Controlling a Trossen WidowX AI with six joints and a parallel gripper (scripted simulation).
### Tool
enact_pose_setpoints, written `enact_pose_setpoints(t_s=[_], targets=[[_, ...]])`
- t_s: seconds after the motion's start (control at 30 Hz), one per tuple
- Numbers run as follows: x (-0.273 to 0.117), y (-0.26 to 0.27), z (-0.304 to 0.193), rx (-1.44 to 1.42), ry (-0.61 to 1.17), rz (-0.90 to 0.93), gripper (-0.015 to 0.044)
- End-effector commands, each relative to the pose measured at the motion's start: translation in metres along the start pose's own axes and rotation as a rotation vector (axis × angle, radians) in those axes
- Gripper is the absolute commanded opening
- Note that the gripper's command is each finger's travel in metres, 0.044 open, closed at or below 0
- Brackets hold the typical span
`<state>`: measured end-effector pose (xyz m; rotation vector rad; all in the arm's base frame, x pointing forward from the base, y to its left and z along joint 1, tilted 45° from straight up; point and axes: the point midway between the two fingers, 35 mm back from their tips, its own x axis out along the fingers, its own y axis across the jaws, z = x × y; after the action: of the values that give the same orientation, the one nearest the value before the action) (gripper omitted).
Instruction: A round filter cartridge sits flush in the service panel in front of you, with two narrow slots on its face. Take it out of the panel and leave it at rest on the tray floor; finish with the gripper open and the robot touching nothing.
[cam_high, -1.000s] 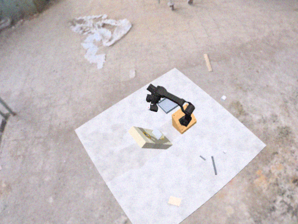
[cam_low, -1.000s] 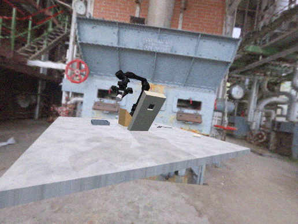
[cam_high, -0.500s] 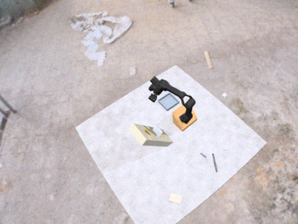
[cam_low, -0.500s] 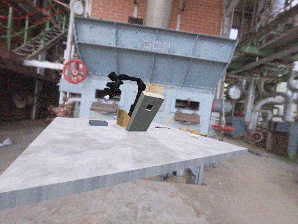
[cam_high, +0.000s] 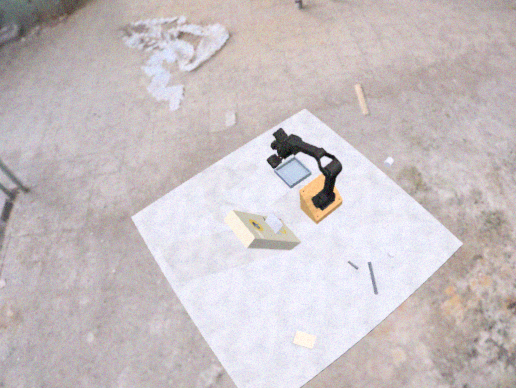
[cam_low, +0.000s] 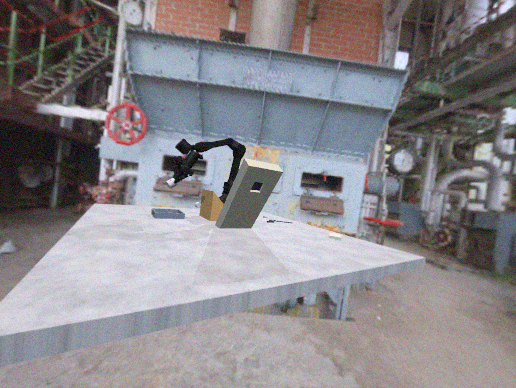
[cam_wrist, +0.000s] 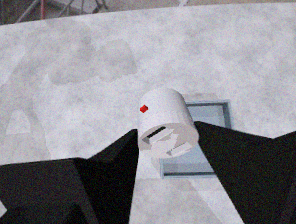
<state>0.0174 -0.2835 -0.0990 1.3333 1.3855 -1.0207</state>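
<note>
The white round cartridge (cam_wrist: 162, 107) (cam_low: 170, 183) is out of the panel, between the fingers of my gripper (cam_wrist: 165, 130) (cam_low: 175, 179), which is shut on it. Its slotted face is turned toward the wrist camera, and a red mark shows on its side. The cartridge is hidden in the top view. The blue-grey tray (cam_high: 293, 172) (cam_low: 168, 214) (cam_wrist: 182, 167) lies flat on the table. The gripper is well above table height, near the tray; in the wrist view the tray shows partly behind the cartridge. The beige service panel (cam_high: 272, 243) (cam_low: 239, 207) stands tilted, with a yellow-ringed opening (cam_high: 256, 225).
The wooden arm base (cam_high: 309, 204) (cam_low: 209, 205) stands beside the tray. Two thin dark bars (cam_high: 372, 278) (cam_high: 353, 265) and a cream block (cam_high: 305, 339) lie on the table, away from the tray.
</note>
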Motion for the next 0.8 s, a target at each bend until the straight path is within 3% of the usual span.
enact_pose_setpoints(t_s=[0.0, 0.33, 0.77], targets=[[0.015, -0.018, -0.009, 0.062, 0.002, -0.038, 0.0], [0.051, -0.064, -0.048, 0.242, 0.012, -0.146, 0.0], [0.094, -0.068, -0.072, 0.254, 0.013, -0.153, 0.0]])
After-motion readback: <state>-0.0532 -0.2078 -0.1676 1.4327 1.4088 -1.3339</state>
